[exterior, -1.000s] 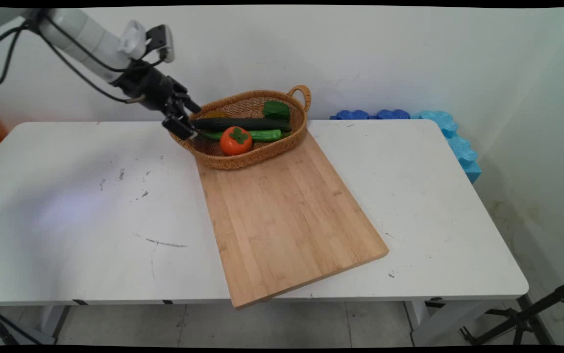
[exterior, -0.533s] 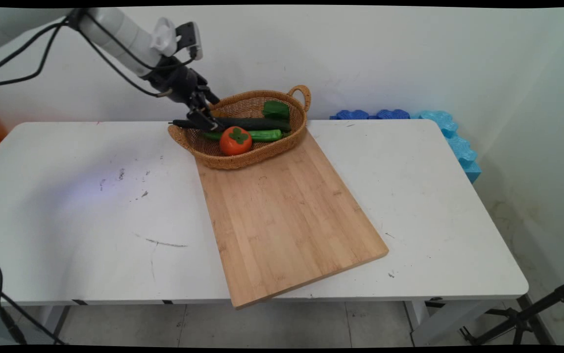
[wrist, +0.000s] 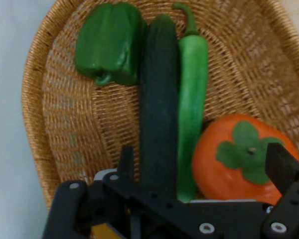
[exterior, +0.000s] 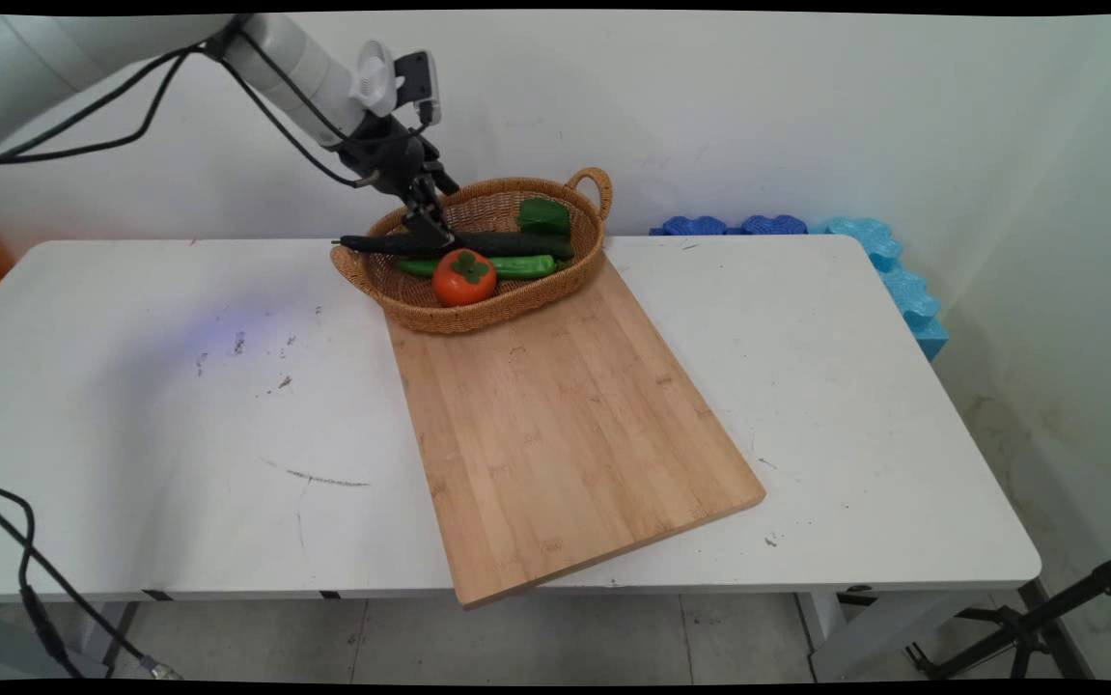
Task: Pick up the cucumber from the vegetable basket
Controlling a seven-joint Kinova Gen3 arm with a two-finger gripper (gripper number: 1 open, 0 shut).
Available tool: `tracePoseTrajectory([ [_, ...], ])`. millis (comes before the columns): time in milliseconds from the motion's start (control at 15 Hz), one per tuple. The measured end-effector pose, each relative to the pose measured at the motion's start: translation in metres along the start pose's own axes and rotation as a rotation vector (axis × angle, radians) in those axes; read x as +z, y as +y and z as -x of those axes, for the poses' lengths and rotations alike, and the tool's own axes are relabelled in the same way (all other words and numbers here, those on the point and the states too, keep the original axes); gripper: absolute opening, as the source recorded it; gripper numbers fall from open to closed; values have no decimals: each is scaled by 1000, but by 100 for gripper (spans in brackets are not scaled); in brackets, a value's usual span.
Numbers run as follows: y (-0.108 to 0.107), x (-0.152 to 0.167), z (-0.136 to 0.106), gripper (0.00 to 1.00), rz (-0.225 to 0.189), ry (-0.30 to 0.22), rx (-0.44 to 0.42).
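**Main view, then hand view: open jaws over the cucumber**

Main view. Shows the black two-finger gripper (exterior: pixel 431 232) slanting down from the upper left into the left half of the oval woven wicker basket (exterior: pixel 463 317). Sits right at the left part of the long dark green cucumber (exterior: pixel 507 244), which lies lengthwise across the basket. Cannot tell contact from here. Shows a slim light green chili pepper (exterior: pixel 526 265) just beside the cucumber, a round orange persimmon (exterior: pixel 464 277) in front and a green bell pepper (exterior: pixel 544 216) at the back right. Places the basket on the far end of the pale wooden cutting board (exterior: pixel 565 425) on the white table (exterior: pixel 179 434).

Hand view. Shows the jaws standing wide apart and gripping nothing. Frames the cucumber (wrist: pixel 159 99), the chili pepper (wrist: pixel 192 99) and part of the persimmon (wrist: pixel 239 154) between the two fingers, with the bell pepper (wrist: pixel 109 42) pressed to the cucumber's far end.

Judgement: too wide a span for a clean hold. Better centred on the cucumber alone, with the chili and the persimmon left outside the jaws. Little room on either side, so slow and straight along the cucumber's middle, clear of the basket wall (wrist: pixel 65 124).
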Motion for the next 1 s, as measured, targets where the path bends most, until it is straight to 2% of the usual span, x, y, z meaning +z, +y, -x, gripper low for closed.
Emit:
tracePoseTrajectory([
  [533,-21,30,-4,100,-18,-41,67],
  [1000,-31,49,-8,100,-22,-62,108],
])
